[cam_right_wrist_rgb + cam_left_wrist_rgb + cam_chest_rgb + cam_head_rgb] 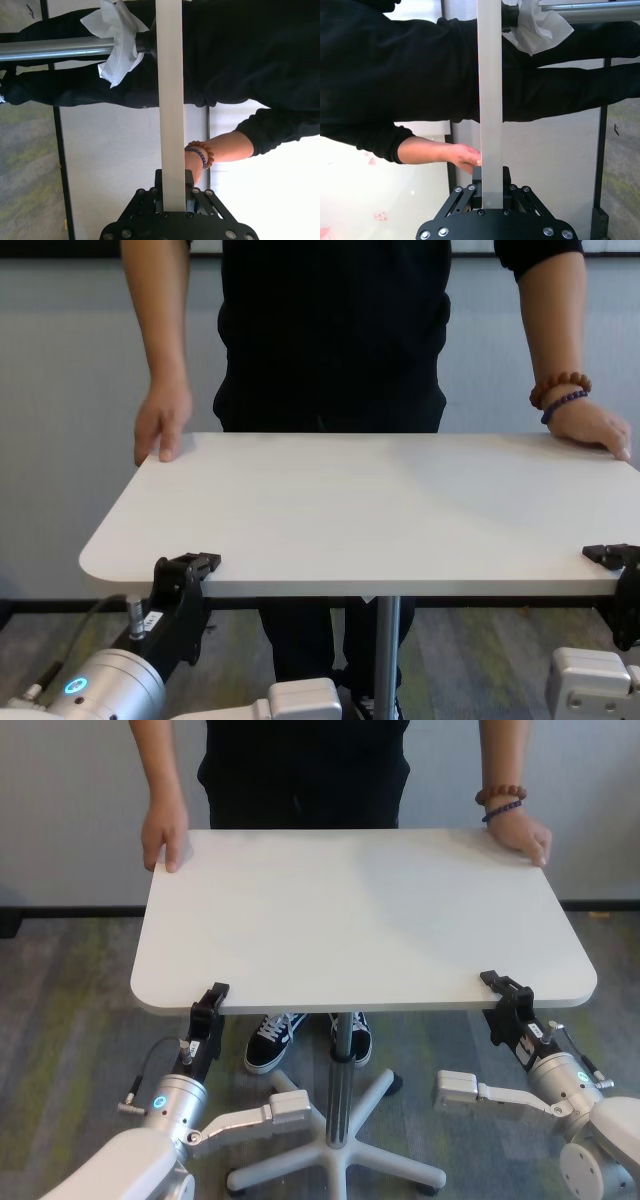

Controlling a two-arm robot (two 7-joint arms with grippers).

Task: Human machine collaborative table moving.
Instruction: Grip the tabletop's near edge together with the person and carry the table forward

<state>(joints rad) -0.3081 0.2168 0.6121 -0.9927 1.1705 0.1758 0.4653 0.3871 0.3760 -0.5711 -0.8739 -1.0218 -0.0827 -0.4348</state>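
The white table stands on a grey pedestal pole between me and the human. The human holds the far corners with both hands; the bracelets are on the wrist at the right. My left gripper is shut on the table's near edge at the left; the left wrist view shows the edge clamped between its jaws. My right gripper is shut on the near edge at the right corner, as the right wrist view shows. Both also appear in the chest view.
The table's white star base with castors sits on grey-green carpet between my arms. The human's black-and-white shoes are under the tabletop by the pole. A white wall with a dark skirting runs behind. A crumpled white tissue is wrapped at the pole's top.
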